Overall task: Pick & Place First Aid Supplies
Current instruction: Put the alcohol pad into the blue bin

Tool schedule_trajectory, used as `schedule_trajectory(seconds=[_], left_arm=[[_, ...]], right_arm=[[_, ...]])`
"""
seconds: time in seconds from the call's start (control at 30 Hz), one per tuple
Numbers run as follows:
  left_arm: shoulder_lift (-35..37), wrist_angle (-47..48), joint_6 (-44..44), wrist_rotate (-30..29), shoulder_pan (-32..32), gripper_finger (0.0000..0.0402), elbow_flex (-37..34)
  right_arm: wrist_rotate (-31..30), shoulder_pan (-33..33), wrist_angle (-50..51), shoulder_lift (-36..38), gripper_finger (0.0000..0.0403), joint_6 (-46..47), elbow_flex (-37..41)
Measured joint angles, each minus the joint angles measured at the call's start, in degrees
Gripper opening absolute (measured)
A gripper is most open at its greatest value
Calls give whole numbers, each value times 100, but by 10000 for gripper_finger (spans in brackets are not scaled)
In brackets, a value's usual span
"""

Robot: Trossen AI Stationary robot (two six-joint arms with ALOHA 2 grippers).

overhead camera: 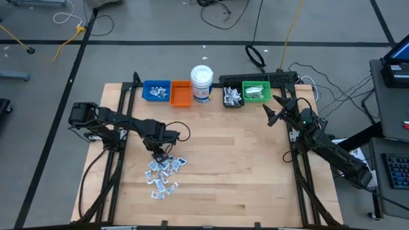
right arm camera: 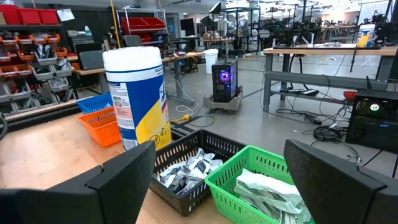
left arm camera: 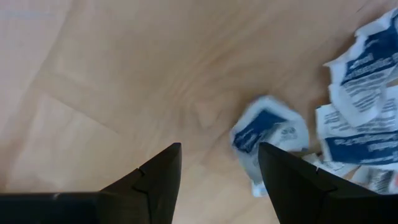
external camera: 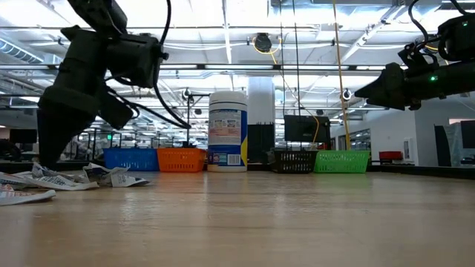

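Your left gripper hangs low over the table with its two dark fingers spread apart and nothing between them. One little white and blue packet lies just beside one finger, not yet in the gap. The pile of first aid supplies sits on the wood at the near left of the table, right under this gripper. To do this step well, slide over a little so the packet sits in the middle of the gap, go down until the tips nearly touch the wood, then close slowly. Try to take just one packet, since others lie close by. Your right gripper waits open and empty near the black bin and green bin.
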State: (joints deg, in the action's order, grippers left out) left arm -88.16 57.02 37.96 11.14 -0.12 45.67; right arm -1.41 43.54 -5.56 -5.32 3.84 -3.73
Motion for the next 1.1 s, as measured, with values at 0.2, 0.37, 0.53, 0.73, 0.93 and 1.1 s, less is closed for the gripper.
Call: schedule_trajectory(seconds=[0.2, 0.37, 0.53, 0.73, 0.93, 1.1], left_arm=[[0, -58, 525, 156, -87, 225, 0], [0, -56, 563, 171, -185, 225, 0], [0, -75, 597, 102, -195, 225, 57], [-36, -258, 605, 283, -365, 225, 143], [-389, -440, 605, 294, -501, 225, 149], [-490, -425, 564, 281, -529, 219, 153]], right_arm=[[0, 1, 0, 0, 352, 0, -2], [0, 0, 0, 0, 352, -2, -2], [0, 1, 0, 0, 352, -1, 0], [0, -1, 0, 2, 352, 0, 0], [0, 1, 0, 1, 352, 0, -1], [0, -1, 0, 1, 352, 0, 0]])
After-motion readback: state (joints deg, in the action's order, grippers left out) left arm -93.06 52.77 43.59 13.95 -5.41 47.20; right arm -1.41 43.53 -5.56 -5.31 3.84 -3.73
